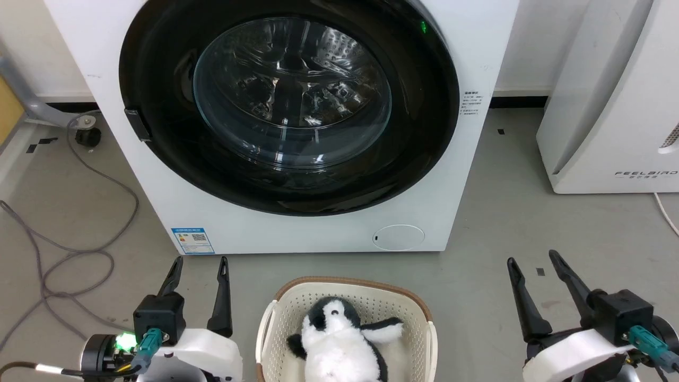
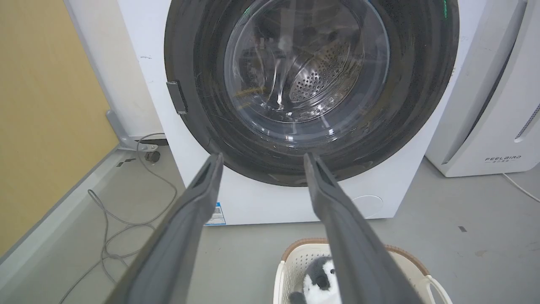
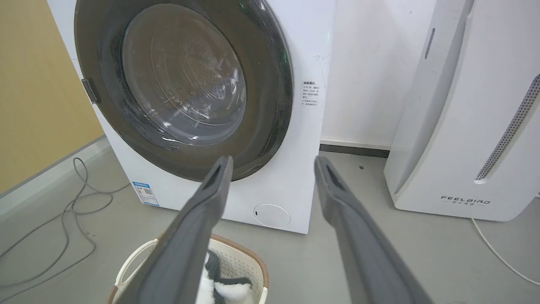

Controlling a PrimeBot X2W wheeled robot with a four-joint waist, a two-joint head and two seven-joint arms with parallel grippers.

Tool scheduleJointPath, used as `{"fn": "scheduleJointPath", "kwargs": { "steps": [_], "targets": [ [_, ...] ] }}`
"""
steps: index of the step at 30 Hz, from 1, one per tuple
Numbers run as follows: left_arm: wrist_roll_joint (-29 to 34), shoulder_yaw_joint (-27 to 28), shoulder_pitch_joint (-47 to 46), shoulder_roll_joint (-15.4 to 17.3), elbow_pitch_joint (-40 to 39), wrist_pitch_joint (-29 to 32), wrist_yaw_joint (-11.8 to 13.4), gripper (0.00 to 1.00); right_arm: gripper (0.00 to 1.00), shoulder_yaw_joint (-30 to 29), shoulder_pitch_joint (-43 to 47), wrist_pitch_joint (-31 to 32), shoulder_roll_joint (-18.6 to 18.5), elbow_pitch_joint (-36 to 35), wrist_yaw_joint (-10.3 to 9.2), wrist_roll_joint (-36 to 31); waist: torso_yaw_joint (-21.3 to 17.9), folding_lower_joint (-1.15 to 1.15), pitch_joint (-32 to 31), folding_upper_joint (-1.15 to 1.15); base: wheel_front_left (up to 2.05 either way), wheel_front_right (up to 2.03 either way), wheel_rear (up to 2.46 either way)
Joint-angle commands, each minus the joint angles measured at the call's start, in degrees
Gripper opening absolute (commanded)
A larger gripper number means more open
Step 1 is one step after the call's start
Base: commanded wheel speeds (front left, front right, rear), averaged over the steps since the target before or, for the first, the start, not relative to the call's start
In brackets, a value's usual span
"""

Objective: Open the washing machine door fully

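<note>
Clearly, the washing machine door (image 1: 289, 101) has its tab (image 1: 137, 124) leftward, ahead of the nearer left end effector (image 1: 201, 260), spread empty.

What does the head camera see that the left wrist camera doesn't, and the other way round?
Head view's extra: the right gripper, open, low on the right. Left wrist view's extra: much more of the yellow wall beside the washing machine. Shared: the shut door, the open left gripper, the basket with the penguin, and the white appliance.

basket (image 1: 395, 310) before washing machine (image 1: 297, 233), penguin (image 1: 339, 345) inside
</note>
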Motion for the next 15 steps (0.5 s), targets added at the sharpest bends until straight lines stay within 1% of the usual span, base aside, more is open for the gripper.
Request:
{"fn": "scheduleJointPath", "kwargs": {
  "steps": [1,13,14,15],
  "targets": [
    [-0.43,-0.05,-0.47,0.0,-0.28,-0.61,0.31,1.0,1.0,-0.09,-0.05,-0.56,0.0,-0.63,0.01,0.73,0.02,0.0,0.01,0.0,0.0,0.0,0.0],
    [-0.89,-0.32,-0.67,0.0,-0.44,-2.04,0.98,1.0,1.0,-0.19,-0.1,-1.99,0.0,-1.8,0.01,4.43,0.16,0.0,0.13,0.0,0.0,0.0,0.0],
    [-0.93,-0.34,-0.69,0.0,-0.45,-2.16,1.04,1.0,0.76,-0.23,-0.11,-2.1,0.0,-1.87,0.01,4.76,0.17,0.0,0.15,0.0,0.0,0.0,0.0],
    [-0.96,-0.37,-0.71,0.0,-0.46,-2.28,1.1,1.0,0.21,-0.22,-0.14,-2.23,0.0,-1.94,0.01,5.16,0.17,0.0,0.17,0.0,0.0,0.0,0.0]
  ]
}}
